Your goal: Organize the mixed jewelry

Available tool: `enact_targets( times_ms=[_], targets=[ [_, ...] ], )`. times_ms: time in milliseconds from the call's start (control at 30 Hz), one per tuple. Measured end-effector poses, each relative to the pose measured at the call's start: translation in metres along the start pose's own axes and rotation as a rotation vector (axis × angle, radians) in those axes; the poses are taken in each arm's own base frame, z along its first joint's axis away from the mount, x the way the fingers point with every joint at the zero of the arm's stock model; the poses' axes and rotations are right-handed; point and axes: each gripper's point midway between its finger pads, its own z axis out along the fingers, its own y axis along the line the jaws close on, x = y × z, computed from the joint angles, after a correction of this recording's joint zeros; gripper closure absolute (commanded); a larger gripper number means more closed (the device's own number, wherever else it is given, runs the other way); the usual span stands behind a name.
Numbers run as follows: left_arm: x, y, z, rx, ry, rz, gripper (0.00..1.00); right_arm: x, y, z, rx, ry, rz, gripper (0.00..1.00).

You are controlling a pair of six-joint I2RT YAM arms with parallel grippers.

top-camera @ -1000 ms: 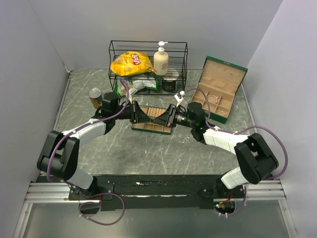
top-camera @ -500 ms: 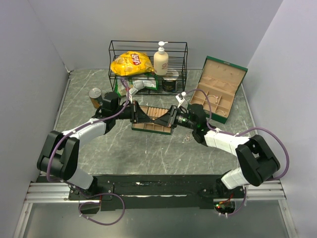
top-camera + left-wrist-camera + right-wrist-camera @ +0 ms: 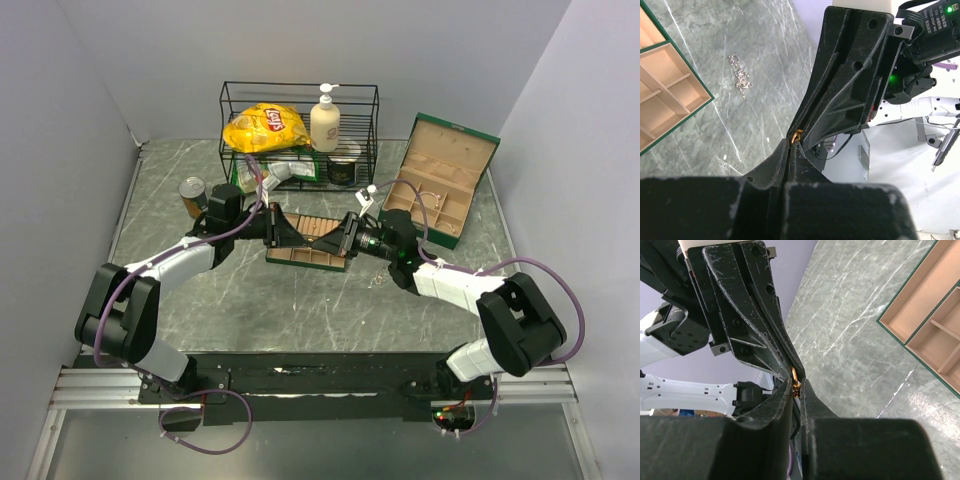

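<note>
Watching both wrist feeds, I see the 2 arms meeting tip to tip above the divided tray (image 3: 305, 257) at the middle of the desk (image 3: 300, 320), with a small gold ring (image 3: 797, 134) caught between them. My right tool (image 3: 796, 390) is squeezed down to a narrow slit with the ring pinched at its tips. My left tool (image 3: 791, 147) is pressed together too, its tips touching the ring, though I cannot tell whether it grips the ring. A tangled silver chain (image 3: 380, 277) lies loose on the desk near the right arm, and the open green jewelry box (image 3: 440, 190) sits behind it to the right.
</note>
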Motion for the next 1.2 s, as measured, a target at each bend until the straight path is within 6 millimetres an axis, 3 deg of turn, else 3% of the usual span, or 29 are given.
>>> enact_targets(
  times_ms=[100,200,300,333,433,733,1133,1167,1200],
  targets=[
    [0.0,0.0,0.0,0.0,0.001,0.008,0.98,0.0,0.0,0.0,0.004,-0.002,-0.003,1.0],
    [0.0,0.0,0.001,-0.004,0.002,0.01,0.9,0.0,-0.001,-0.001,0.012,-0.003,-0.007,1.0],
    [0.001,0.001,0.003,-0.013,0.004,0.008,0.8,-0.001,-0.001,-0.003,0.023,-0.006,-0.017,1.0],
    [0.001,0.001,0.003,-0.017,0.004,0.01,0.7,-0.001,-0.001,-0.004,0.027,-0.008,-0.021,1.0],
    [0.0,0.004,0.005,-0.041,-0.002,0.014,0.54,-0.003,-0.001,-0.007,0.044,-0.015,-0.037,1.0],
    [-0.004,0.022,0.003,-0.153,-0.035,-0.012,0.37,-0.005,-0.008,-0.009,0.136,-0.026,-0.08,1.0],
    [-0.049,0.008,-0.035,-0.333,-0.171,0.122,0.16,-0.011,-0.035,-0.013,0.383,-0.015,-0.106,1.0],
    [-0.052,0.011,-0.039,-0.371,-0.181,0.126,0.13,-0.014,-0.034,-0.013,0.411,-0.016,-0.109,1.0],
    [-0.054,0.013,-0.041,-0.399,-0.184,0.132,0.01,-0.018,-0.035,-0.012,0.438,-0.017,-0.111,1.0]
  ],
)
